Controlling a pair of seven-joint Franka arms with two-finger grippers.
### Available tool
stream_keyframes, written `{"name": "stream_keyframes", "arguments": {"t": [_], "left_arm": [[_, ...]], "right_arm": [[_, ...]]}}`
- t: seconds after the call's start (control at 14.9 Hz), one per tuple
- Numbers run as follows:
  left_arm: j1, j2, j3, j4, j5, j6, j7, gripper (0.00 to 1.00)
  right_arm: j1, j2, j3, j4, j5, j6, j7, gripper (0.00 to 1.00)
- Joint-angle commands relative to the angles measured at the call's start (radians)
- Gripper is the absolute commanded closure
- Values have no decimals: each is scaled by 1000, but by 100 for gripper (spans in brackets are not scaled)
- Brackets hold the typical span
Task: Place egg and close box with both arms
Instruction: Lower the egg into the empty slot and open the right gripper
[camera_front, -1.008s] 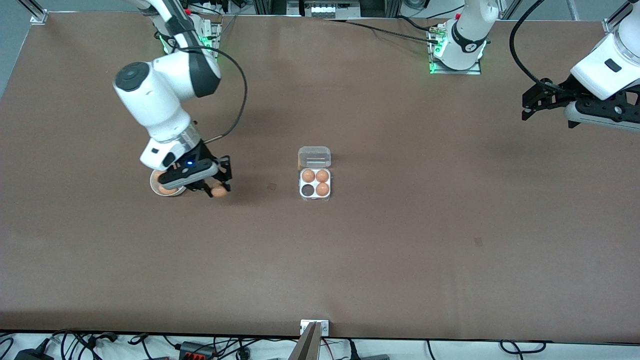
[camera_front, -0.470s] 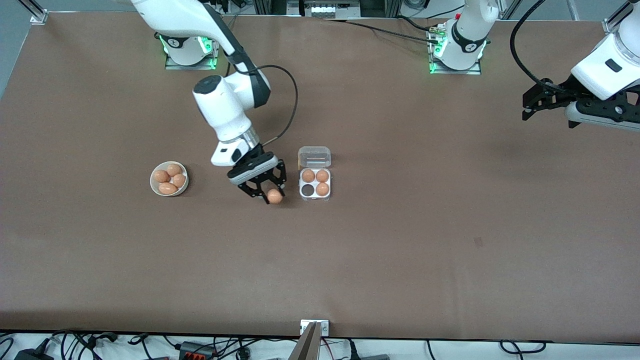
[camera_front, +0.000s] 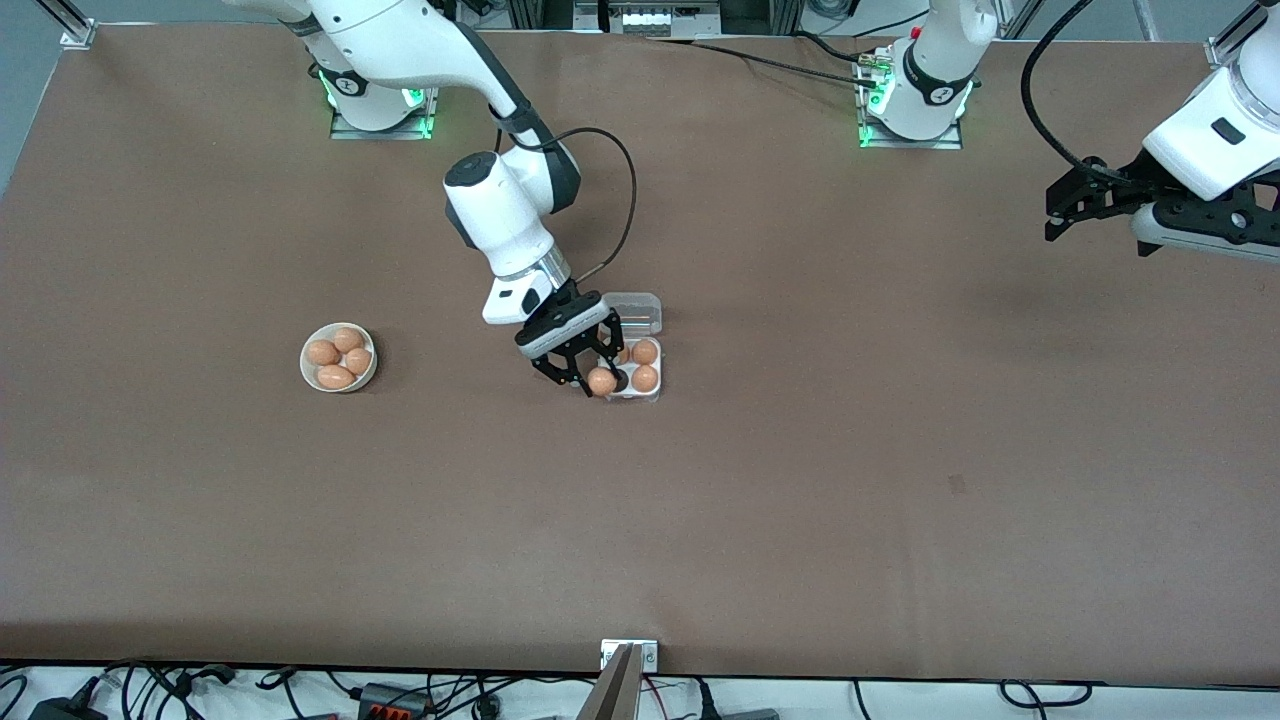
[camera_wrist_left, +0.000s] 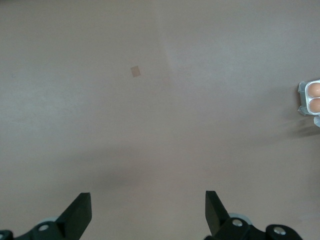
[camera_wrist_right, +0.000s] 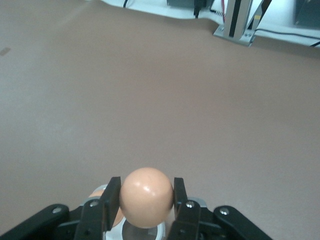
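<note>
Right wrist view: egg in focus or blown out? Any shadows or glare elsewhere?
Right wrist view: the egg in the right gripper is sharp, with only a small highlight, not blown out. Front view: even light, a soft shadow on the table beside the box, green LED glow at both arm bases. Left wrist view: a faint dark shadow lies on the table ahead of the open left gripper.

Right hand (camera_wrist_right: 146, 199) grips egg (camera_wrist_right: 146, 196) above box (camera_wrist_right: 145, 231).

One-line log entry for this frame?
right gripper: shut on egg, over box | lid: open | left gripper: open, waiting at table's edge
</note>
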Motion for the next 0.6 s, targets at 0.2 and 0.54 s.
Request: {"name": "stream_keyframes", "arguments": {"t": [0.2, 0.54], "left_arm": [[1, -4, 2, 14, 18, -19, 22, 0], [1, -4, 2, 14, 16, -19, 22, 0]], "right_arm": [[45, 65, -18, 45, 5, 36, 14, 85], [51, 97, -31, 62, 4, 38, 14, 84]]}}
